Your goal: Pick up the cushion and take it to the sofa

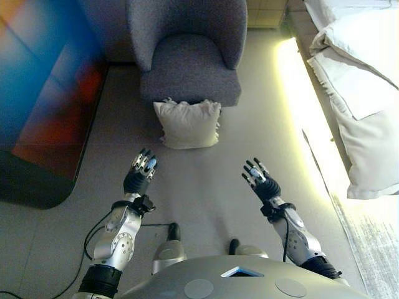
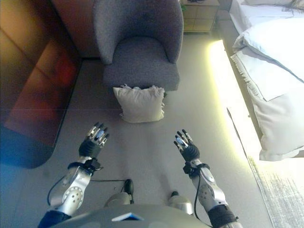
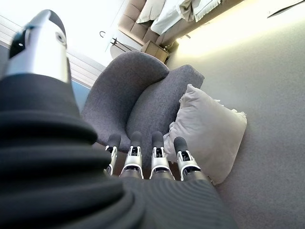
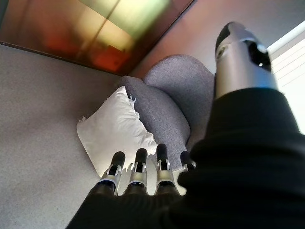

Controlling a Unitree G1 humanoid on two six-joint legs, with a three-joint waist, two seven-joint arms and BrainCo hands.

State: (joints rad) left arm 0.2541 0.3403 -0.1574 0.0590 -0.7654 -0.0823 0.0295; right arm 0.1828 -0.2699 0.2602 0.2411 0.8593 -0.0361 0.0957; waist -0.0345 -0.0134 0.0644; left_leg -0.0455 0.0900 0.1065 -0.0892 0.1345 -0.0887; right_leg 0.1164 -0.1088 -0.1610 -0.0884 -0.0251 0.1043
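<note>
A cream cushion [image 1: 187, 123] with fringed edges leans upright on the floor against the front of a grey upholstered armchair [image 1: 192, 62]. The cushion also shows in the left wrist view [image 3: 209, 129] and the right wrist view [image 4: 116, 131]. My left hand [image 1: 141, 174] is held out above the floor, short of the cushion and to its left, fingers straight and empty. Level with it, my right hand [image 1: 262, 180] reaches out to the cushion's right, fingers also straight, holding nothing. Neither hand touches the cushion.
A dark glossy cabinet [image 1: 43, 93] runs along the left. A bed with white bedding [image 1: 361, 93] stands on the right, with a glowing light strip [image 1: 293, 81] along its base. Grey carpet [image 1: 199, 180] lies between my hands and the cushion.
</note>
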